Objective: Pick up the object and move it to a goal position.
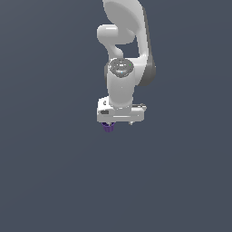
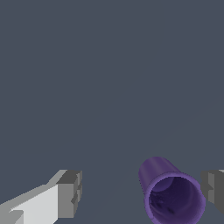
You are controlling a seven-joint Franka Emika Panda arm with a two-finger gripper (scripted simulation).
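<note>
The object (image 2: 173, 192) is a small dark purple cup. In the wrist view it sits between my gripper's (image 2: 141, 192) two fingers with its hollow mouth facing the camera. It is close to one grey fingertip (image 2: 213, 190) with a thin gap, and far from the other fingertip (image 2: 69, 192). The jaws stand wide apart, so the gripper is open around the cup without holding it. In the exterior view the object (image 1: 108, 127) peeks out just under the white hand of the gripper (image 1: 119, 122), toward the exterior view's left, and most of it is visible below the hand.
A plain dark grey-blue surface (image 1: 54, 181) fills both views. The white arm (image 1: 121, 81) rises above the hand, toward the top of the exterior view.
</note>
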